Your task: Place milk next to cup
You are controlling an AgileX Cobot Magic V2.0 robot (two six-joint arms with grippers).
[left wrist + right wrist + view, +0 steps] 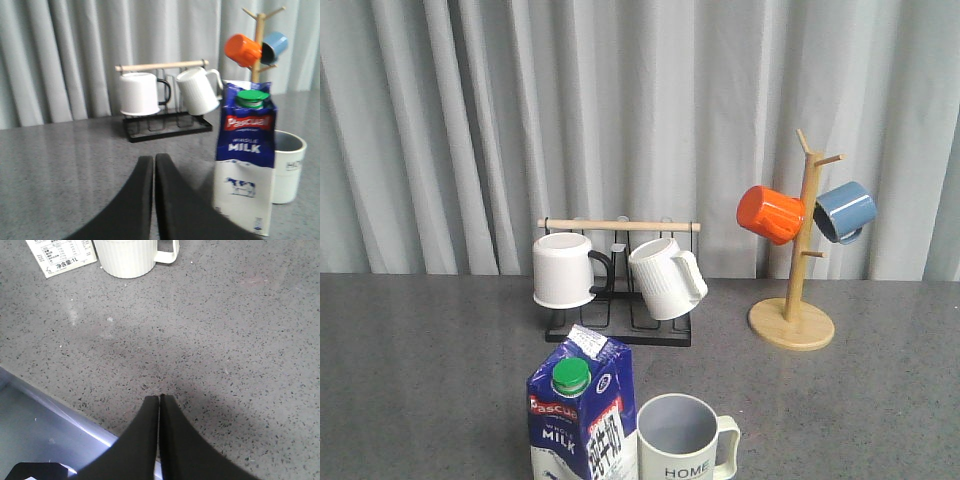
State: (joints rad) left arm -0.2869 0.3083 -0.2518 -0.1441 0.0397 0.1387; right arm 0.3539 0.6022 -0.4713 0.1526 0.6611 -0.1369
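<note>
The milk (pixel 582 420), a blue and white carton with a green cap, stands upright toward the front of the table. The cup (pixel 680 440), cream with "HOME" lettering, stands just to its right, very close; I cannot tell if they touch. Neither gripper shows in the front view. In the left wrist view my left gripper (pixel 154 157) is shut and empty, off to the left of the milk (pixel 245 165), with the cup (pixel 287 167) behind it. In the right wrist view my right gripper (pixel 159 397) is shut and empty over bare table, well apart from the cup (pixel 125 260) and the milk (pixel 60 255).
A black wire rack (pixel 620 328) at mid-table holds a plain white mug (pixel 563 270) and a ribbed white mug (pixel 665 278). A wooden mug tree (pixel 795 320) at the right carries an orange mug (pixel 770 214) and a blue mug (pixel 844 210). The table's metal edge (pixel 60 407) lies near the right gripper.
</note>
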